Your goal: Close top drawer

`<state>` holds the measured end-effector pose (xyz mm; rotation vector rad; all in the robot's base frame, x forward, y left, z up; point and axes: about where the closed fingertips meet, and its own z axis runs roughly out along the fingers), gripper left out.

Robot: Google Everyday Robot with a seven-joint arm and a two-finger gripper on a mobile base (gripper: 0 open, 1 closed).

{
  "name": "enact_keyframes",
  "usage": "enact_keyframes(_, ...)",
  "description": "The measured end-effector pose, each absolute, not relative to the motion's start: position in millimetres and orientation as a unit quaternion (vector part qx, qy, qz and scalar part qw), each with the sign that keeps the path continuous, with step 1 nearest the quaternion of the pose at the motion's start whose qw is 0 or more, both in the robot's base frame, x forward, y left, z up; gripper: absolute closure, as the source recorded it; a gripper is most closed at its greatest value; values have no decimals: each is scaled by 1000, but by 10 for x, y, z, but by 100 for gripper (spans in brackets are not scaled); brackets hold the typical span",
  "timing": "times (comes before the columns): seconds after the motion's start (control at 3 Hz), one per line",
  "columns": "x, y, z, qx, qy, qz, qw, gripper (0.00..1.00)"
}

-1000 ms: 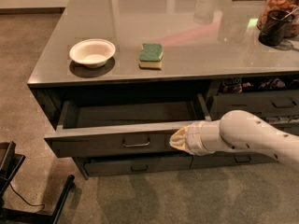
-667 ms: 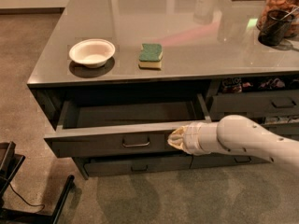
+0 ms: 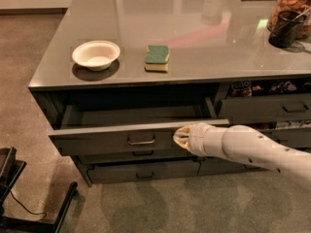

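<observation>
Tool (image 3: 181, 137) sat just right of frame centre, at the end of a white arm (image 3: 252, 147) coming in from the lower right edge. Its yellowish tips were drawn together with no gap showing, and they held nothing. The tips pressed flat against the front panel of the top drawer (image 3: 102, 141).

Contact point lay just right of the small bracket handle (image 3: 141, 141), beside the handle and not on it.

The top drawer stood pulled out from the cabinet. Its front ran from left of centre to the tool, and the shallow dark tray was open to view behind it, under the lip of the surface (image 3: 204, 38). The drawer's front stood proud of the slimmer drawer (image 3: 112, 157) and the bottom drawer (image 3: 160, 170) beneath, both of which sat back in the stack.

Edges: the drawer's right end came close to the right-column drawer (image 3: 265, 108), which sat partly open, with clutter visible above its front. The arm crossed in front of that column's lower part.

Open room: bare floor (image 3: 146, 203) spread in front of the stack, across the bottom of the frame. A black stand (image 3: 14, 178) sat at the lower left corner, well apart from the drawer.

On the surface, upper left of centre, a white bowl (image 3: 96, 55) and a green-and-yellow sponge (image 3: 157, 58) lay near each other. A dark cup (image 3: 285, 29) and a jar (image 3: 294, 1) stood at the upper right.
</observation>
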<state>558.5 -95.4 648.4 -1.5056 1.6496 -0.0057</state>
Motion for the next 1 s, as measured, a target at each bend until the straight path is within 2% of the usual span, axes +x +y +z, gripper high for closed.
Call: enact_keyframes(1.0,6280,-794,6386,-603,657,-39,451,100)
